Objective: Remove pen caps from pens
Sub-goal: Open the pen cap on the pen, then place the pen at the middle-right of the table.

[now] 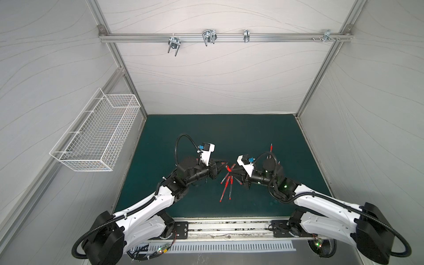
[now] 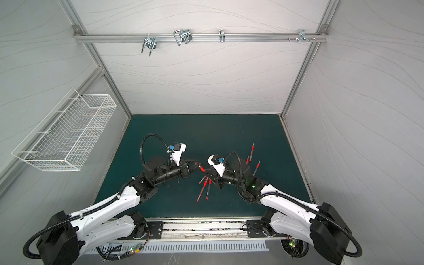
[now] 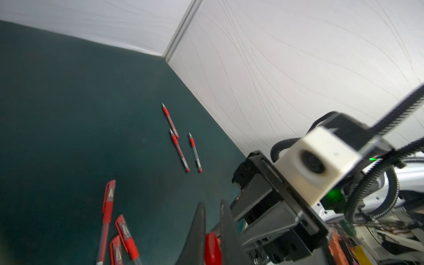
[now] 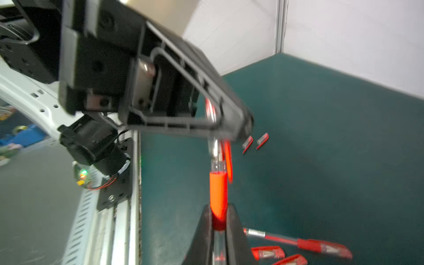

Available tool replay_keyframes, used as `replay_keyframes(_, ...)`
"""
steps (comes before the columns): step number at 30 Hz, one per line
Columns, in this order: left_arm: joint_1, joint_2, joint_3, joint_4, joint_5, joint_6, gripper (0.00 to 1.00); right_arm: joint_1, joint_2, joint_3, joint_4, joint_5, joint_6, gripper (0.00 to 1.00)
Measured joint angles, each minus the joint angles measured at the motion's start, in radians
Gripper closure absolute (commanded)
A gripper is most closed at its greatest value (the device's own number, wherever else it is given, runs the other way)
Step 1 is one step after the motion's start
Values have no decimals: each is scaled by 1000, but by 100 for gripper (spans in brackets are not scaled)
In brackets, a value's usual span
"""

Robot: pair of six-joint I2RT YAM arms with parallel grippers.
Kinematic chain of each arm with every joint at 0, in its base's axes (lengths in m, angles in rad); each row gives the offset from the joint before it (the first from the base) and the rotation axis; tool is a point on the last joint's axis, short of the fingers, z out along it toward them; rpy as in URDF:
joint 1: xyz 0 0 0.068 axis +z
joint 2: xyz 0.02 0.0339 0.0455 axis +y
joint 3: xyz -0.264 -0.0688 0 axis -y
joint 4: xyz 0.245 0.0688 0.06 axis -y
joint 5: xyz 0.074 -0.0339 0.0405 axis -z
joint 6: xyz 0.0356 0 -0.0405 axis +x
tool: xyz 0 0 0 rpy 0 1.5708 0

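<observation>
Both grippers meet above the middle of the green mat [image 1: 206, 137]. My left gripper [image 1: 226, 165] [image 2: 199, 165] [image 3: 211, 206] is shut on the red cap end [image 3: 212, 247] of a raised pen [image 4: 218, 190]. Facing it, my right gripper [image 1: 232, 171] [image 2: 205, 171] [image 4: 219, 207] is shut on that pen's clear barrel, just behind its red section. I cannot tell whether the cap has come off. Several capped pens [image 1: 226, 185] [image 2: 204, 187] lie piled below. Three uncapped pens [image 3: 180, 151] [image 2: 252, 151] rest further back right. Two loose pen caps [image 4: 247, 143] lie on the mat.
A white wire basket [image 1: 96, 135] hangs on the left wall. Metal hooks [image 1: 207, 36] hang from the rail across the back wall. An aluminium rail [image 1: 229, 226] with both arm bases runs along the mat's front edge. White walls enclose the mat on three sides.
</observation>
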Motion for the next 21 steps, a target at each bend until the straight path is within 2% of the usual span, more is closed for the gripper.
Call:
replay_keyframes(3, 27, -1, 0, 0, -31, 0, 100, -65, 29, -18, -9, -83, 33, 100)
replay_keyframes(7, 28, -1, 0, 0, -40, 0, 100, -63, 18, -25, -23, -103, 39, 100)
replay_keyframes(15, 33, -2, 0, -8, -60, 1, 100, -36, -55, -45, -37, -17, 33, 100)
replay_keyframes(21, 33, -17, 3, -134, -219, 15, 100, -28, -69, -45, -60, 109, 47, 100)
